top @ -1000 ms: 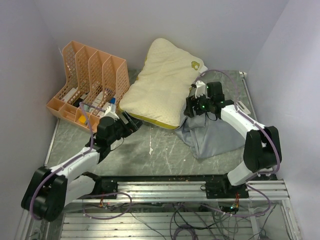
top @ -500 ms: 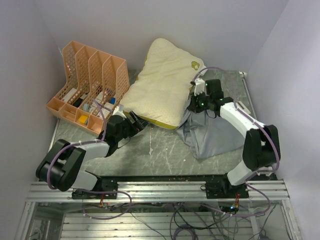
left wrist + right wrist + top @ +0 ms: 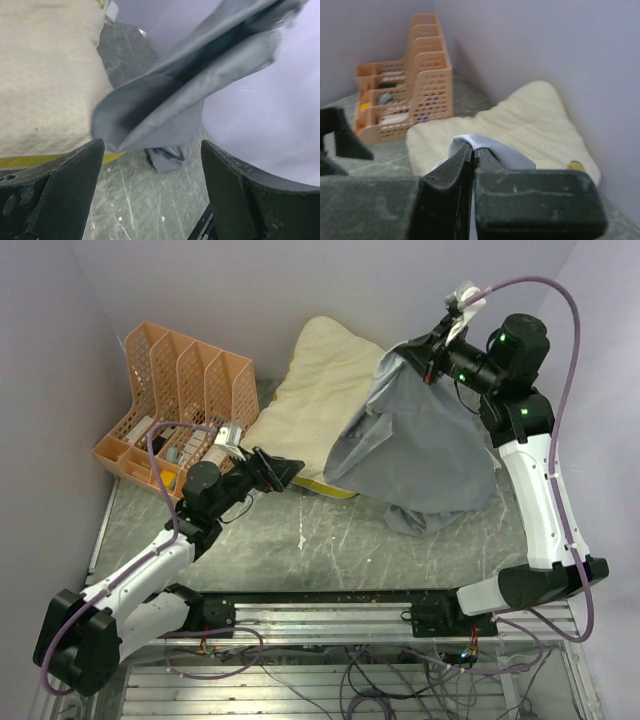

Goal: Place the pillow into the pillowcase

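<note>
The cream-yellow pillow [image 3: 305, 400] leans against the back wall, its yellow front edge resting on the table. My right gripper [image 3: 432, 348] is raised high at the back right, shut on a fold of the blue-grey pillowcase [image 3: 420, 450]. The fabric hangs down from it like a tent and covers the pillow's right side. In the right wrist view the pillowcase [image 3: 490, 147] is pinched between the closed fingers, with the pillow [image 3: 520, 125] beyond. My left gripper [image 3: 285, 468] stands open and empty just in front of the pillow's near edge. Its wrist view shows the pillow [image 3: 45, 75] and the hanging pillowcase [image 3: 170, 95].
An orange file rack [image 3: 180, 410] holding small items stands at the back left, close to the left arm. Purple walls close in on the left, back and right. A metal rail [image 3: 340, 615] runs along the near edge.
My right gripper shut on the pillowcase and rose up and back, lifting the fabric off the table over the pillow's right side. The left gripper rose near the pillow's front edge.
</note>
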